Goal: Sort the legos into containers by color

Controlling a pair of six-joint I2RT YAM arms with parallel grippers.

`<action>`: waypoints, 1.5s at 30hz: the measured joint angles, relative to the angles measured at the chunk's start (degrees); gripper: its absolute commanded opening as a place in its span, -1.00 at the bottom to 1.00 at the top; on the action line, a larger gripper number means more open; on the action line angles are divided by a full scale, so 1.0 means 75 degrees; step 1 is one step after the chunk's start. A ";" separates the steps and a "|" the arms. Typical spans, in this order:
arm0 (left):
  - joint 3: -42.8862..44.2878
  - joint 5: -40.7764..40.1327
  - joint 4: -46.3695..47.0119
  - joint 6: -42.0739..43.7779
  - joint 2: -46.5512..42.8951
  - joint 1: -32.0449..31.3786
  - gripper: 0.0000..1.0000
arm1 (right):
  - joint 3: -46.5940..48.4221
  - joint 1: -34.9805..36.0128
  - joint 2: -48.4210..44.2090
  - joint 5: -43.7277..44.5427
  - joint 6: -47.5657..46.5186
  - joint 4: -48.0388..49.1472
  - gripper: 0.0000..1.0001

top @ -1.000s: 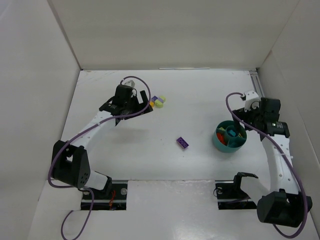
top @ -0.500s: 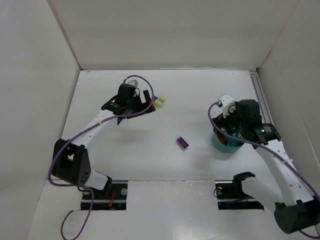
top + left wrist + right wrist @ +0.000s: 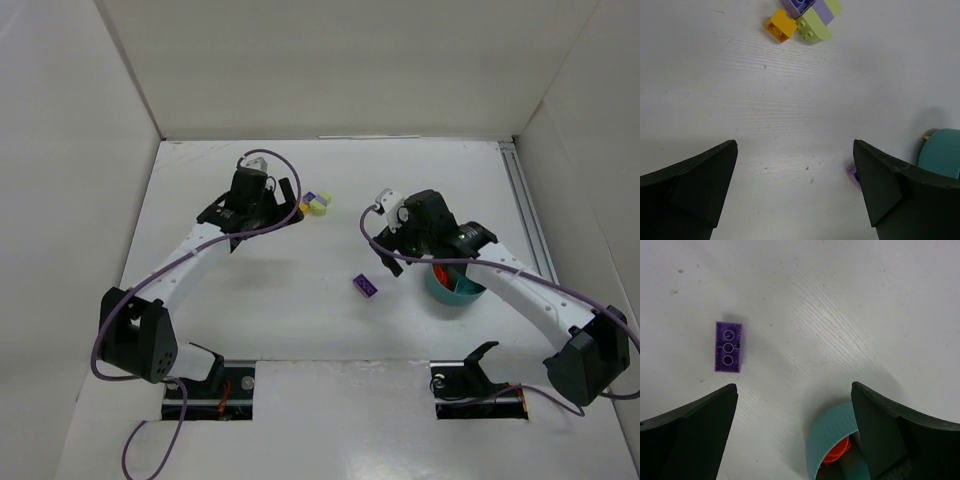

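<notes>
Brick (image 3: 728, 346), purple and rectangular, lies near round teal bowl (image 3: 830, 432); left claw (image 3: 795, 149), right claw (image 3: 794, 390) spread wide.

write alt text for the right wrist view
A purple brick lies on the white table, up and left of the open right gripper. The teal bowl's rim shows at the bottom, an orange-red piece inside.
</notes>
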 measured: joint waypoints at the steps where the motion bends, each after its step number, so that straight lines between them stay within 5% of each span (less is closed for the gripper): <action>1: 0.0000 -0.0050 0.0000 -0.0012 -0.0009 0.0000 1.00 | 0.0015 0.0000 0.0009 0.0006 0.0009 0.0006 1.00; 14: 0.0341 -0.0149 0.0300 0.0023 0.0804 0.0472 1.00 | 0.0498 -0.0699 0.0020 0.0245 0.0029 0.0038 1.00; 18: 0.0909 -0.0026 0.0583 0.0236 0.1614 0.0469 0.84 | 0.0498 -0.1192 0.0012 0.0262 0.0026 0.0029 1.00; 26: 0.1851 0.0746 0.1151 0.1617 0.3246 0.0417 0.78 | 0.0498 -0.1740 0.0012 0.0023 -0.0146 0.0017 1.00; 45: 0.2433 0.0938 0.1574 0.4290 0.4972 0.0341 0.50 | 0.0495 -0.2559 0.0248 -0.0801 -0.0624 -0.0006 1.00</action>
